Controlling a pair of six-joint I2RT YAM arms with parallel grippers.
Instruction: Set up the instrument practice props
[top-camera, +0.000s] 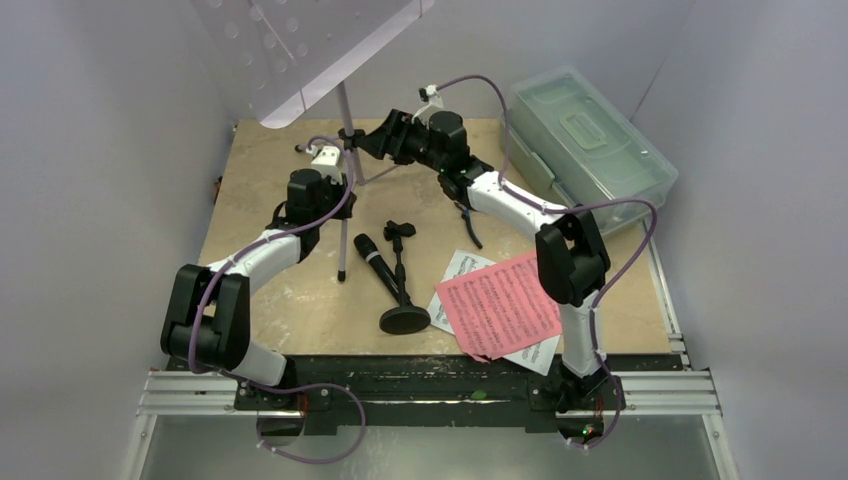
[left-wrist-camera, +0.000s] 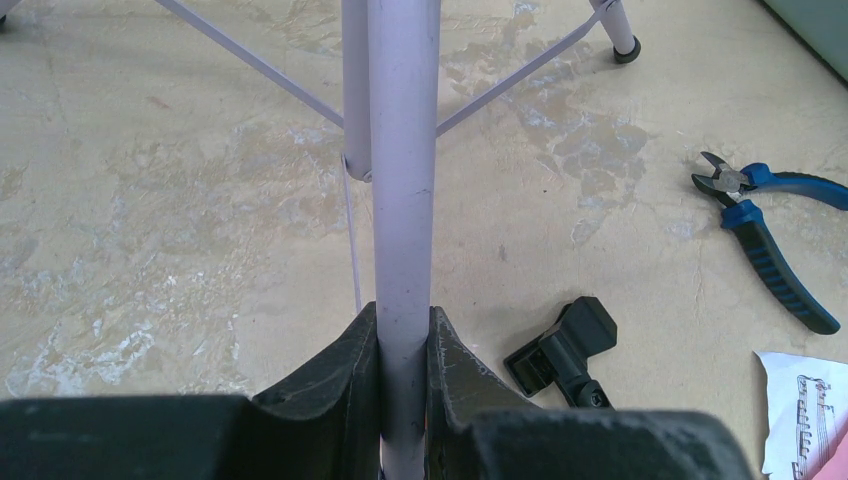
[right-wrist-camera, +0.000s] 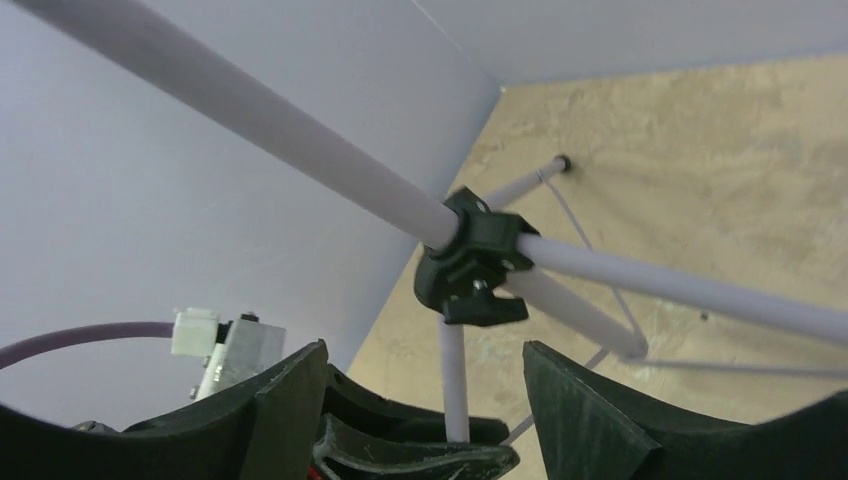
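Lavender metal tripod music stand (top-camera: 344, 105), tray w/ round-hole dot pattern. Black handheld mic (top-camera: 374, 262) & black round-based mic stand (top-camera: 404, 318). Pink paper sheet (top-camera: 497, 305), white paper sheet (top-camera: 460, 268), both w/ black notation. Blue-handled pliers (left-wrist-camera: 765, 255). Beige mottled tabletop (top-camera: 300, 310).

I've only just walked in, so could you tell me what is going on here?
Both arms are at the lavender music stand. The left gripper is shut on one of its tubes, and the right gripper is open, facing the black collar on its pole. The microphone, short mic stand and music sheets sit untouched on the table.
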